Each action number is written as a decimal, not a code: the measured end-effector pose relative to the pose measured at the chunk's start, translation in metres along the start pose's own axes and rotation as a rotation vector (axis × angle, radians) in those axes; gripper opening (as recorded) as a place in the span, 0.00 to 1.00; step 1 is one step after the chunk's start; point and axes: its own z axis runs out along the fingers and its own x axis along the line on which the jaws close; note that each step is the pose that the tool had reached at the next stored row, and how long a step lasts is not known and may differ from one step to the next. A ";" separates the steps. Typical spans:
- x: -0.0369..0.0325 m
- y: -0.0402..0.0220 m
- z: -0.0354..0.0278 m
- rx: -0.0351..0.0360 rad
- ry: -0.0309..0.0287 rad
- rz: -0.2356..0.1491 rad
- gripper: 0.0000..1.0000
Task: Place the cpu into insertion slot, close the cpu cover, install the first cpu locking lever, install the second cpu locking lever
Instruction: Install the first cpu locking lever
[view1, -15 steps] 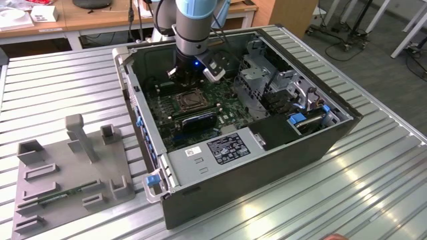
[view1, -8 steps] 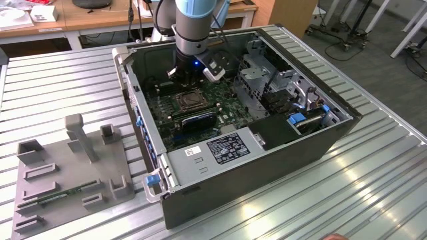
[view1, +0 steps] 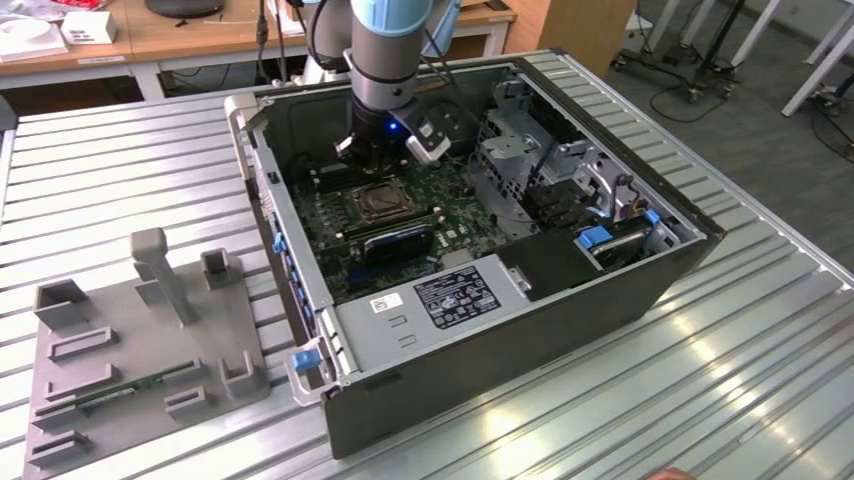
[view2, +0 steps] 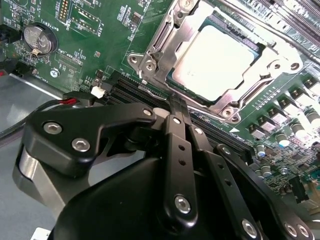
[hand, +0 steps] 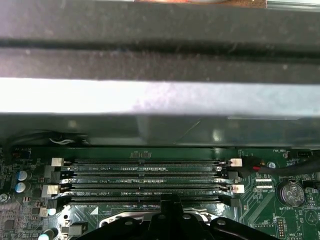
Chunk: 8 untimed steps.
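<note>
The cpu (view2: 217, 60) lies flat in the insertion slot (view1: 378, 203), its pale metal face bright under the light. The silvery cpu cover (view2: 165, 47) is down around it, framing the chip on all sides. My gripper (view2: 177, 102) hovers just beside the socket on the side of the memory slots, with its black fingers (view2: 175, 135) pressed together and nothing seen between them. In the exterior view the gripper (view1: 358, 152) hangs inside the open computer case, slightly behind the socket. The gripper's tip (hand: 172, 201) points toward the memory slots in the first wrist view.
Long black memory slots (hand: 142, 175) run beside the socket, with the case wall (hand: 160, 100) beyond them. A coin battery (view2: 37, 39) sits on the green board. A metal drive cage (view1: 534, 150) stands at the exterior view's right. A grey fixture plate (view1: 134, 340) lies outside the case.
</note>
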 end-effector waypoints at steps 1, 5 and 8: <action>0.0000 0.0003 0.0000 0.0000 0.0001 0.000 0.11; 0.0000 0.0019 -0.0002 0.0000 0.0000 0.000 0.11; -0.0002 0.0031 -0.0022 -0.0004 -0.0002 0.000 0.11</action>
